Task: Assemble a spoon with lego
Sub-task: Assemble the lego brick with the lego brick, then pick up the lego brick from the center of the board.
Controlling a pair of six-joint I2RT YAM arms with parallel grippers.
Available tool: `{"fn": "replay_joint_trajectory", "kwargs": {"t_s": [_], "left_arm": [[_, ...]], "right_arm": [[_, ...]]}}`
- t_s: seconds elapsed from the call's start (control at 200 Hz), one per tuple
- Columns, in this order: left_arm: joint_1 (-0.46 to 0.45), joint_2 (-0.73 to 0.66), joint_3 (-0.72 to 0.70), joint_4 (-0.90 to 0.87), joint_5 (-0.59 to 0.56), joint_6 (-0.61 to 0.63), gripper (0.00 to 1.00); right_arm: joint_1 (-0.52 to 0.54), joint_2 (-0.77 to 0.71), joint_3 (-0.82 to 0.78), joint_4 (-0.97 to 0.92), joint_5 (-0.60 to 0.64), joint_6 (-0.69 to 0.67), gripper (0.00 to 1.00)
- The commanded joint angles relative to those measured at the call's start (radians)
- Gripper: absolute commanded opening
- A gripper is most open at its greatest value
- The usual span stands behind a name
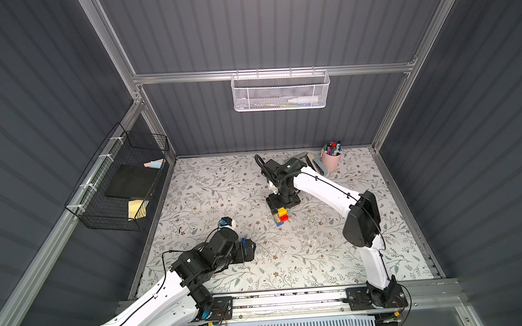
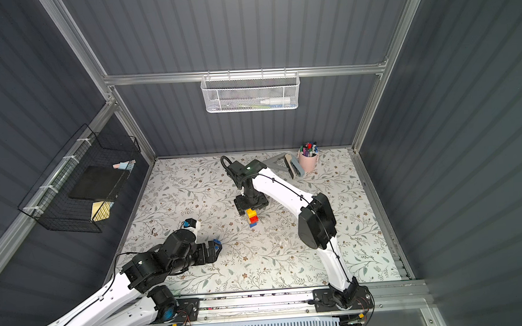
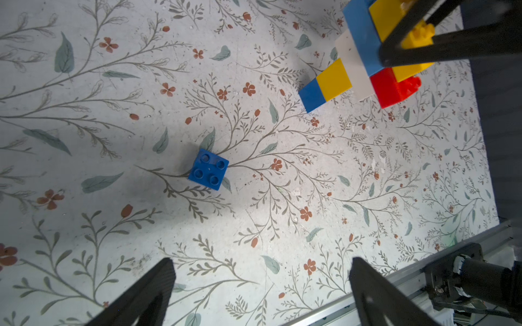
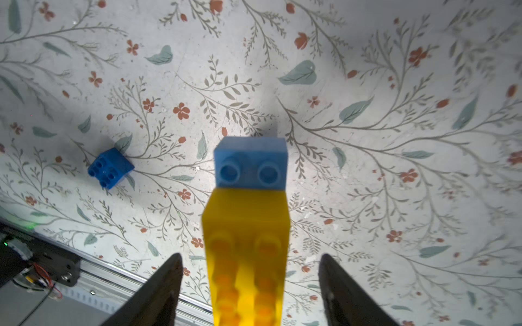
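spoon (image 1: 281, 216) | long axis far-to-near | handle points away from right hand (image 4: 250, 256)

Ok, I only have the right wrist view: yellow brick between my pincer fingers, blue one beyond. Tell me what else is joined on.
Observer: The left wrist view shows the spoon also has a white brick and a red brick.
Operator: Now the other arm.
Observer: The left pincer is open, the loose blue brick lying ahead of it.
Operator: Name anything else out there.
Observer: A pink pen cup stands at the far edge of the floral mat.
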Motion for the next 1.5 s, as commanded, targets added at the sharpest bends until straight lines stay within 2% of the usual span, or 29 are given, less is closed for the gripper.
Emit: {"fn": "replay_joint_trajectory", "kwargs": {"t_s": [0.0, 0.04, 0.12, 0.23, 0.365, 0.61, 0.735, 0.901, 1.111, 1.496], "left_arm": [[0.001, 0.073, 0.052, -0.070, -0.053, -0.034, 0.99], [0.007, 0.106, 0.063, -0.073, -0.046, -0.036, 0.99], [0.025, 0.168, 0.084, -0.066, -0.006, -0.041, 0.99], [0.039, 0.254, 0.129, -0.069, 0.019, -0.006, 0.99], [0.080, 0.397, 0.184, -0.085, 0.006, 0.050, 0.99], [0.191, 0.569, 0.146, 0.007, 0.078, 0.147, 0.98], [0.198, 0.630, 0.132, 0.066, 0.099, 0.166, 0.94], [0.211, 0.714, 0.136, 0.106, 0.115, 0.209, 0.84], [0.227, 0.773, 0.166, 0.069, 0.059, 0.224, 0.77], [0.239, 0.826, 0.230, 0.064, 0.031, 0.254, 0.57]], "right_arm": [[0.002, -0.133, -0.007, 0.002, 0.022, -0.008, 0.86], [0.002, -0.166, -0.010, 0.002, 0.032, -0.009, 0.93], [0.001, -0.227, -0.022, -0.009, 0.061, -0.013, 0.99], [0.001, -0.329, -0.090, 0.008, 0.088, 0.000, 0.99], [0.002, -0.487, -0.277, 0.112, 0.044, 0.014, 0.99], [0.002, -0.792, -0.643, 0.306, -0.027, 0.055, 0.99], [0.002, -0.921, -0.756, 0.363, -0.010, 0.060, 0.99], [0.002, -0.950, -0.784, 0.335, 0.000, 0.060, 0.99], [0.001, -0.957, -0.810, 0.333, 0.010, 0.061, 0.99], [0.001, -0.944, -0.831, 0.344, 0.006, 0.054, 0.99]]}}
